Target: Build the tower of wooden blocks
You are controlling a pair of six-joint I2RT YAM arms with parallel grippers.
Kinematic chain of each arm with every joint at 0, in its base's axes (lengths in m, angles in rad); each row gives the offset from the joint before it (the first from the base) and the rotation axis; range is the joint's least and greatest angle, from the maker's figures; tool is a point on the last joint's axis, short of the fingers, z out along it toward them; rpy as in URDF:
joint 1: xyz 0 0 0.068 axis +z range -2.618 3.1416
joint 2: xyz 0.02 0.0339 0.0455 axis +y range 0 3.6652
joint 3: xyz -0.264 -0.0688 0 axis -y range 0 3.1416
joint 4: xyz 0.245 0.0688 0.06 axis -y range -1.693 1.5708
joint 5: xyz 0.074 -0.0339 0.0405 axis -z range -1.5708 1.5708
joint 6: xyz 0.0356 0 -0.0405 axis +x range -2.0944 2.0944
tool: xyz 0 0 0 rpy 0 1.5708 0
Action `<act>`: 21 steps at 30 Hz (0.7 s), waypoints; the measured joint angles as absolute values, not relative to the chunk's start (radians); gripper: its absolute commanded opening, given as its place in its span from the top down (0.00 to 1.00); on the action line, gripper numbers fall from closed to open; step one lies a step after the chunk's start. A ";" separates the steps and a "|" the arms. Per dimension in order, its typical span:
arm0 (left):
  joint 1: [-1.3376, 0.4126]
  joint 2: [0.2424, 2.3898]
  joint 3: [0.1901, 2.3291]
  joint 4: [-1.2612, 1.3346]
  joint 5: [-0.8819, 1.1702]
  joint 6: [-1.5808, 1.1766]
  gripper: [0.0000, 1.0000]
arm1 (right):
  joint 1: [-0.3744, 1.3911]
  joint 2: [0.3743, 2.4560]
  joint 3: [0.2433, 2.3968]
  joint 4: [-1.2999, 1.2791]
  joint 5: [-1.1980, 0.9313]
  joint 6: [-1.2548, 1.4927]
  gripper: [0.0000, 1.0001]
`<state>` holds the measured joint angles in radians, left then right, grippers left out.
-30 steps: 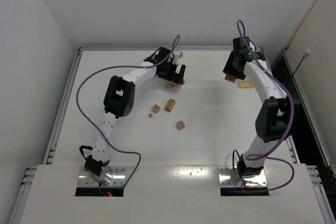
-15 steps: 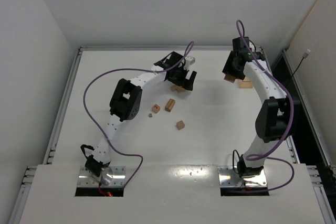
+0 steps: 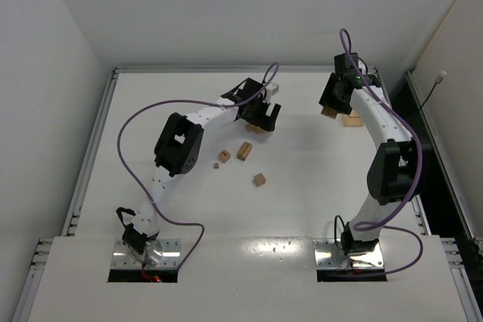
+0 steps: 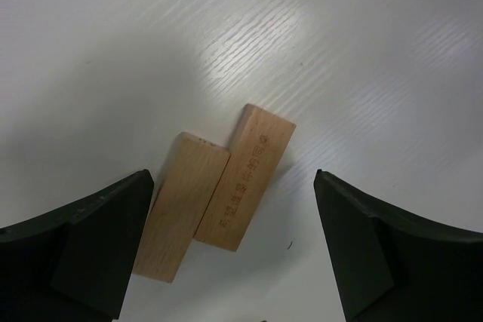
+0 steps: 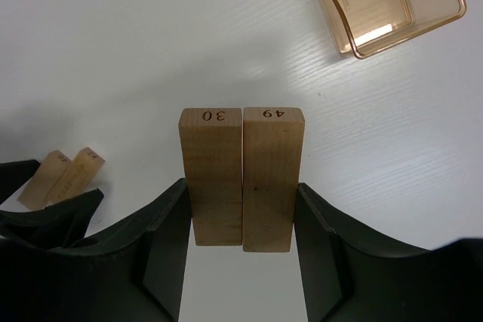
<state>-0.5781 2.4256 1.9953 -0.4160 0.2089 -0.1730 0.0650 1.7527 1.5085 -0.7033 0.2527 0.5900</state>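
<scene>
We see the left fingers (image 4: 98,246) spread wide and low over the table (image 4: 362,50), gripping nothing. Between them two blocks lie flat and slanted, touching along their long sides: a plain bar (image 4: 183,205) and a lettered bar (image 4: 243,186). The plain bar's near end is just beside the finger at the picture's left, and we cannot tell whether they touch. The lettered bar is well apart from the other finger.

The right fingers (image 5: 162,246) are closed narrow on the numbered bars (image 5: 215,179), marked 30 and 49. These are pressed side by side, with one finger against each outer face and the numbered ends reaching past the fingertips. They clear the table. An amber tray (image 5: 392,5) lies beyond them to the picture's right.

From above, the right fingers are at the table's far right, near the tray. The left fingers are at the far middle, and a few loose blocks (image 3: 244,150) lie nearer us, toward the table's centre.
</scene>
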 measured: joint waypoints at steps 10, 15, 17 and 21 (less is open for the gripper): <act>-0.580 2.348 1.846 -0.358 0.091 -0.157 0.41 | 0.068 1.753 1.507 -0.701 0.250 0.590 1.00; -0.567 2.347 1.841 -0.354 0.088 -0.163 0.65 | 0.083 1.753 1.478 -0.690 0.231 0.594 1.00; -0.564 2.347 1.843 -0.356 0.096 -0.167 0.86 | 0.097 1.755 1.470 -0.691 0.224 0.595 1.00; -0.555 2.347 1.845 -0.365 0.097 -0.192 1.00 | 0.117 1.767 1.469 -0.689 0.213 0.595 1.00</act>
